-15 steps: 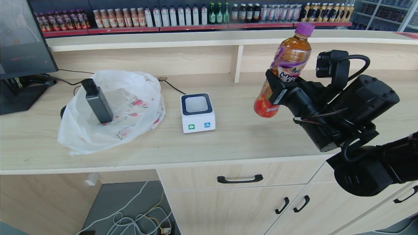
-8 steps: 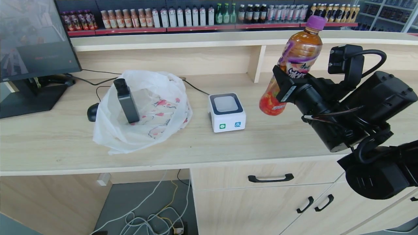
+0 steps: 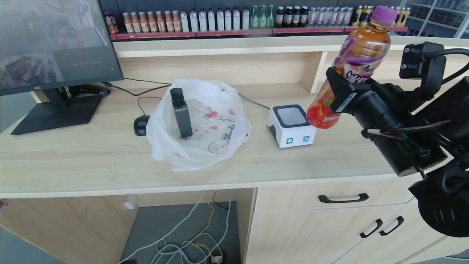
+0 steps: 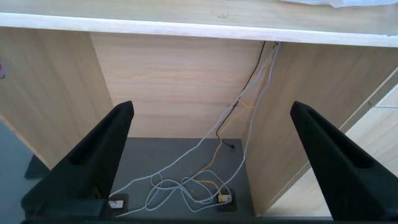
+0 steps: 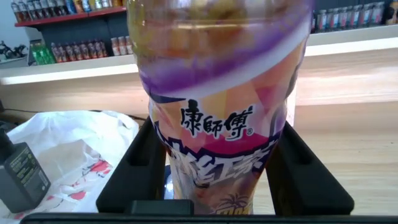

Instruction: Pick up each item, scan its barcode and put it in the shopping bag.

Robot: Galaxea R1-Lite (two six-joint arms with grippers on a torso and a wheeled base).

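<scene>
So the right tool (image 3: 334, 96) has its two black fingers (image 5: 134, 168) clamped on the tea bottle (image 3: 361, 55); one finger sits on each side of the label band, roughly the lower middle of the bottle, so the red base pokes out below the grip and the shoulder and purple cap stick up above it; the bottle is tilted, cap leaning up and away toward the right; the whole thing hangs in the air over the desk (image 3: 91, 161), not touching it.

In the head view the bottle's base sits just beside the upper right corner of the white scanner (image 3: 291, 124), raised above it rather than over its window; the shopping bag (image 3: 165, 146) lies open on the desk to the left of the scanner, with a dark grey item (image 3: 182, 113) standing upright inside; a black mouse (image 3: 140, 124) is touching the bag's far left side, and a monitor (image 3: 55, 44) stands further left.

The left tool (image 4: 211, 155) is in front of the desk edge, at about table-top height, fingers spread wide with nothing in them; cables (image 4: 186, 186) lie on the floor beneath it.
</scene>
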